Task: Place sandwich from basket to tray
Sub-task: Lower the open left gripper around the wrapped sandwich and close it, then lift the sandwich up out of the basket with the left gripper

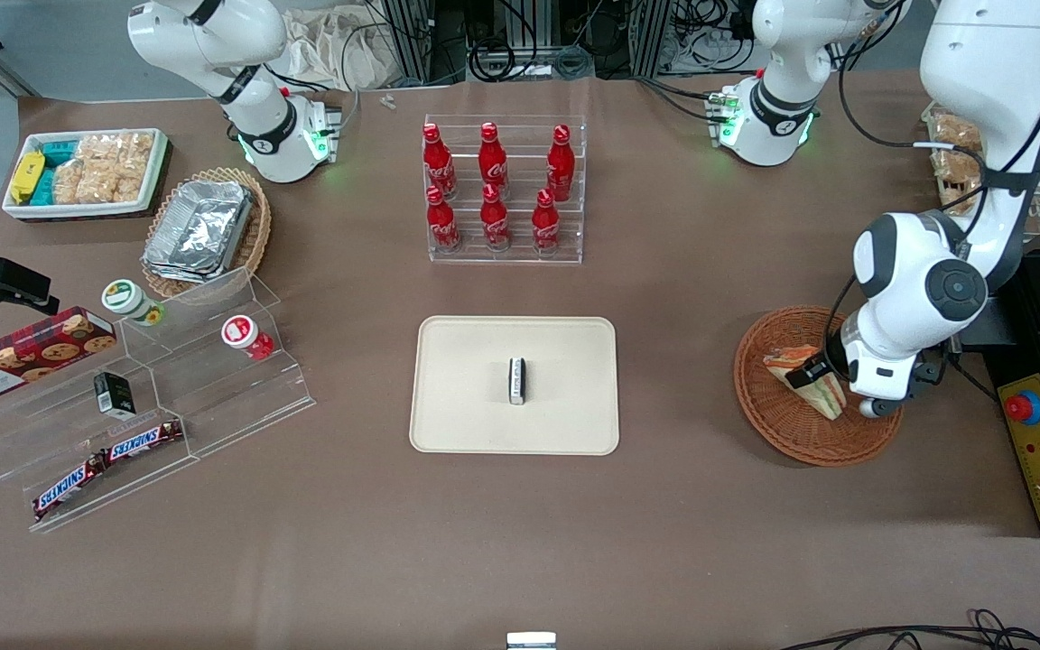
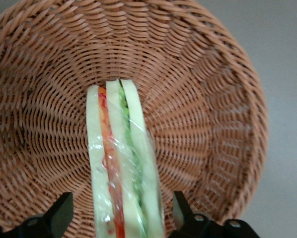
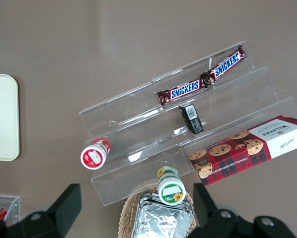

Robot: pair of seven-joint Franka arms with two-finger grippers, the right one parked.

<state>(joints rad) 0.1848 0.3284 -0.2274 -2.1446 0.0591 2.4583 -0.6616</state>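
Observation:
The sandwich point(image 1: 807, 370), a clear-wrapped wedge of white bread with orange-red and green filling, stands on edge in the round reddish-brown wicker basket point(image 1: 800, 447) toward the working arm's end of the table. My left gripper point(image 1: 840, 390) is low over the basket, open, with one finger on each side of the sandwich. In the left wrist view the sandwich point(image 2: 122, 163) runs between the two black fingertips point(image 2: 64, 210), with a small gap on each side, over the basket weave point(image 2: 213, 99). The beige tray point(image 1: 457, 361) lies at mid-table.
A small black-and-white box point(image 1: 516, 380) lies on the tray. A clear rack of red bottles point(image 1: 502, 190) stands farther from the camera. A control box with a red button point(image 1: 1026, 408) sits beside the basket. Clear tiered shelves with snacks point(image 1: 150, 397) are toward the parked arm's end.

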